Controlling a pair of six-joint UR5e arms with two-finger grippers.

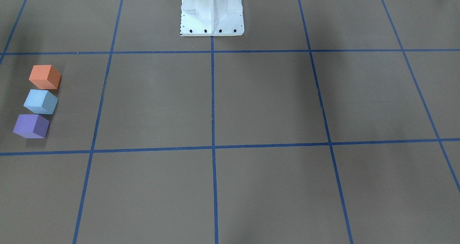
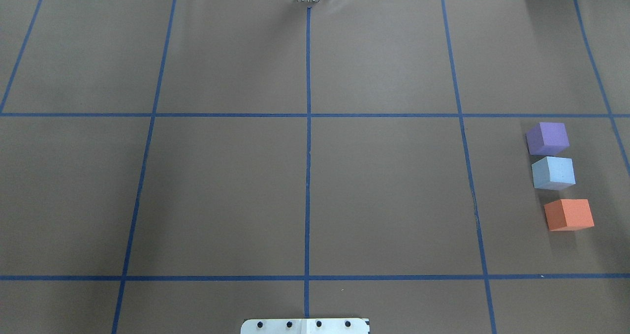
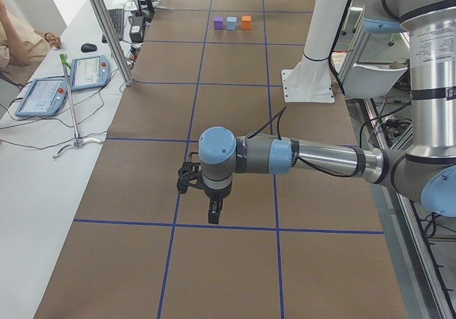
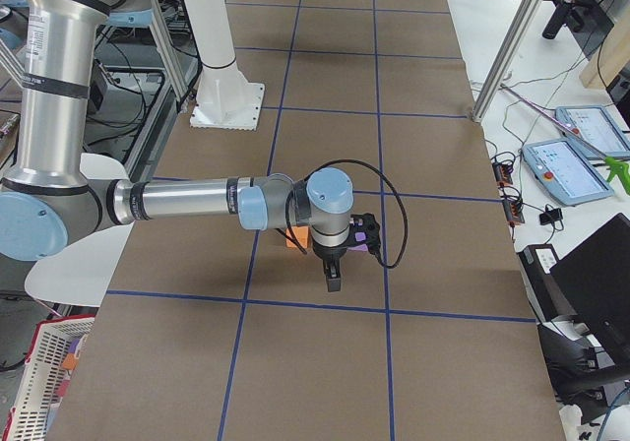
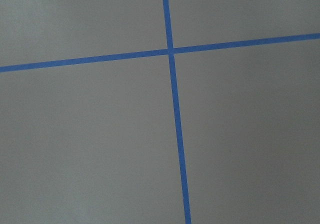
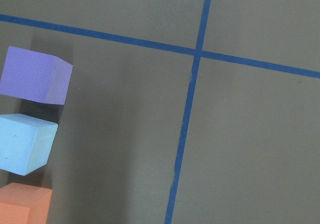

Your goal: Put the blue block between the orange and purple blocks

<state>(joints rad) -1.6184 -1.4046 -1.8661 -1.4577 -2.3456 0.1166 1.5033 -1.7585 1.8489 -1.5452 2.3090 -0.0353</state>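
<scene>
The blue block point(image 2: 553, 172) sits on the brown table in a row between the purple block point(image 2: 547, 138) and the orange block point(image 2: 568, 214), with small gaps. The row also shows in the front-facing view: orange point(image 1: 45, 77), blue point(image 1: 40, 101), purple point(image 1: 31, 126). The right wrist view shows purple point(image 6: 35, 75), blue point(image 6: 25, 143) and orange point(image 6: 22, 204) at its left edge. My right gripper point(image 4: 333, 279) hangs above the table near the blocks. My left gripper point(image 3: 210, 216) hangs over bare table far from them. I cannot tell whether either is open or shut.
Blue tape lines point(image 2: 308, 142) divide the table into squares. The white robot base point(image 1: 212, 17) stands at the table's robot-side edge. Metal frame posts point(image 3: 107, 30) and operator tablets point(image 3: 43, 95) stand on the white bench along the far side.
</scene>
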